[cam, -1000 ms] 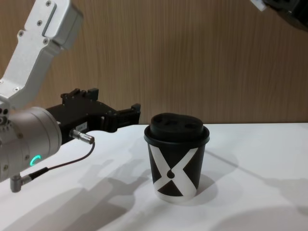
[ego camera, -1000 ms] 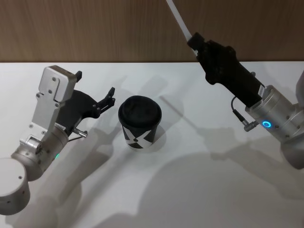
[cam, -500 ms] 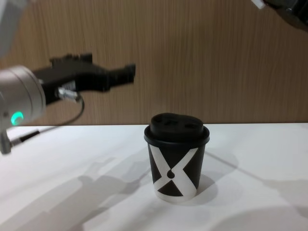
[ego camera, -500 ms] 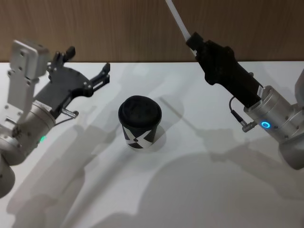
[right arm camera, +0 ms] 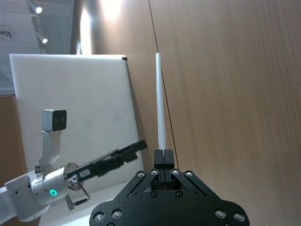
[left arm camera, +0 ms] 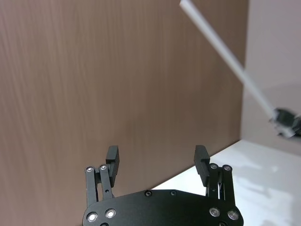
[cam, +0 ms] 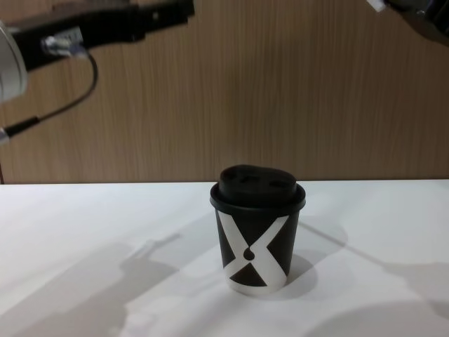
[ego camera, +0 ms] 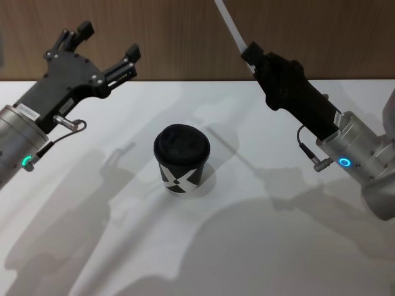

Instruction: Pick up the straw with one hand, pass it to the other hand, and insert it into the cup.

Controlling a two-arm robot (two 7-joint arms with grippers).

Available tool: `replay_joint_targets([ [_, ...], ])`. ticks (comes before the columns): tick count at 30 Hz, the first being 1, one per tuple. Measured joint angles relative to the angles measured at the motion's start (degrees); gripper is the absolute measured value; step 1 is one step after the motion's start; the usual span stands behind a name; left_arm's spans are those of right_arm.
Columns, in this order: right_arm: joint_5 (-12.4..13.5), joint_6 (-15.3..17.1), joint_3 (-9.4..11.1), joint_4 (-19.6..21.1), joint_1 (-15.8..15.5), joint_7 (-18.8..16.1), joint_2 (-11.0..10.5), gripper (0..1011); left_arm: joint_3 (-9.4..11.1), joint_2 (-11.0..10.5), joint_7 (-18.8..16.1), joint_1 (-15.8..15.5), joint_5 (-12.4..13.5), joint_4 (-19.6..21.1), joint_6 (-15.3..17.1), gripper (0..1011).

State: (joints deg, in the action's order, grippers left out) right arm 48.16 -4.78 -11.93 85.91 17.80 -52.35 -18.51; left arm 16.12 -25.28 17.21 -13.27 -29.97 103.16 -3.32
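Note:
The black cup (ego camera: 181, 159) with a white X and a domed lid stands upright in the middle of the white table (ego camera: 259, 246), also in the chest view (cam: 258, 235). My right gripper (ego camera: 250, 53) is raised at the back right and shut on the lower end of the white straw (ego camera: 229, 22), which points up and away. The right wrist view shows the fingers (right arm camera: 163, 156) closed on the straw (right arm camera: 161, 103). My left gripper (ego camera: 108, 39) is raised at the back left, open and holding nothing (left arm camera: 157, 157). From the left wrist, the straw (left arm camera: 225, 52) slants ahead, some way off.
A wood-panelled wall (ego camera: 154, 37) runs behind the table. A black cable (ego camera: 62, 132) hangs at the left wrist. In the chest view both arms are high, the left gripper (cam: 168, 10) at the top left, the right gripper (cam: 417, 12) at the top right.
My left gripper has risen from beside the cup, up and back toward the wall, staying open. The right gripper and the straw have not moved. The cup is unmoved.

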Motion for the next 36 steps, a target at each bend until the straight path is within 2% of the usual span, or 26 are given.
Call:
replay_joint_targets([
  [7, 0.1, 0.0, 0.0, 0.0, 0.0, 0.0, 0.0, 6, -1.5, -0.9, 4.8, 0.3, -5.2, 1.3, -0.4, 1003],
  [10, 0.1, 0.0, 0.0, 0.0, 0.0, 0.0, 0.0, 6, -2.2, -1.5, 8.0, 0.3, -8.5, 1.6, -0.5, 1003],
  [19, 0.1, 0.0, 0.0, 0.0, 0.0, -0.1, 0.0, 6, -2.5, -2.0, 14.4, -1.1, -15.0, 1.2, 0.0, 1003],
  [27, 0.2, 0.0, 0.0, 0.0, 0.0, -0.1, 0.0, 7, -1.2, -1.5, 18.4, -4.2, -19.8, -0.7, 2.1, 1003],
  [36, 0.2, 0.0, 0.0, 0.0, 0.0, -0.1, 0.0, 7, 1.0, -0.5, 20.4, -7.7, -23.2, -3.3, 5.2, 1004],
])
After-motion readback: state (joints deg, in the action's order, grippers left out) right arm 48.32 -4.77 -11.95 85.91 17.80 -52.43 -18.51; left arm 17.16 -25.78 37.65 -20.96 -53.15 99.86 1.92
